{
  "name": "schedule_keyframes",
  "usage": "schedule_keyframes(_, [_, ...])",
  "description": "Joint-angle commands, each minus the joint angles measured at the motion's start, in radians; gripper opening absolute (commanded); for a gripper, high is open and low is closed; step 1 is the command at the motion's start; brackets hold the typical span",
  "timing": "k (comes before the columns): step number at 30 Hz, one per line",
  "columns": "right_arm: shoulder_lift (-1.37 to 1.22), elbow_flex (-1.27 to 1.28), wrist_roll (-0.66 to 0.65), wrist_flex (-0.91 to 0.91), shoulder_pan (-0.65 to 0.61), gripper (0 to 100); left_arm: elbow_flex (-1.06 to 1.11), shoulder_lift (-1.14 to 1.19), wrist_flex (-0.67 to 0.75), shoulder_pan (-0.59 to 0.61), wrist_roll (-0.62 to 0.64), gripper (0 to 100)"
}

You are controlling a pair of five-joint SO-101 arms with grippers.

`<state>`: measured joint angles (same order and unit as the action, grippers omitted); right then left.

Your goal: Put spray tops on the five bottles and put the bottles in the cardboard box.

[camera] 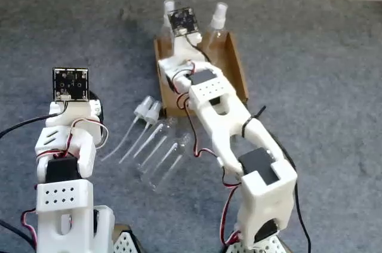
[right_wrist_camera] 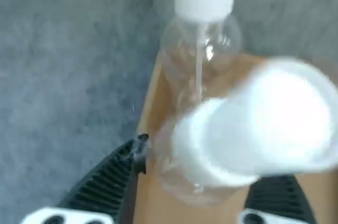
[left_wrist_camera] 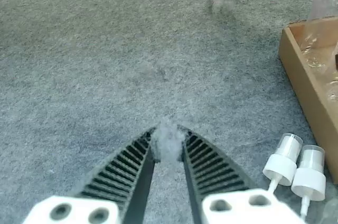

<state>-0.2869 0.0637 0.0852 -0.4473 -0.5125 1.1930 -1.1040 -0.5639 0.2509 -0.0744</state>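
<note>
The cardboard box [camera: 239, 68] lies at the back of the grey carpet. Two capped bottles [camera: 218, 23] [camera: 169, 14] stand in it. My right gripper [right_wrist_camera: 195, 166] is down inside the box, open around a third clear bottle [right_wrist_camera: 211, 176] with a white spray top [right_wrist_camera: 253, 129]; another capped bottle [right_wrist_camera: 203, 28] stands just beyond at the box wall [right_wrist_camera: 150, 102]. Two loose spray tops [camera: 143, 108] [camera: 154, 111] and two clear bottles [camera: 160, 135] [camera: 178, 150] lie left of the box. My left gripper [left_wrist_camera: 169, 142] hovers shut over bare carpet, the spray tops [left_wrist_camera: 283, 158] [left_wrist_camera: 310, 171] beside it.
The right arm [camera: 227, 116] stretches diagonally over the carpet to the box, with its cables hanging close to the lying bottles. The left arm [camera: 65, 139] stands at the front left. The box's side wall [left_wrist_camera: 306, 84] rises near the loose spray tops.
</note>
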Motion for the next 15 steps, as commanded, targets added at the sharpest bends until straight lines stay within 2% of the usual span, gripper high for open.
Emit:
schedule_keyframes(1, [0.027,-0.016,0.005,-0.005,-0.013,25.5,-0.004,0.004,0.021,-0.012,0.012,0])
schedule_keyframes(9, [0.104,-0.088,0.002,-0.068,-0.012,25.5,-0.004,0.004,0.021,-0.012,0.012,0])
schedule_keyframes(15, [0.222,-0.234,0.000,-0.291,-0.010,25.4,-0.004,0.004,0.021,-0.012,0.012,0])
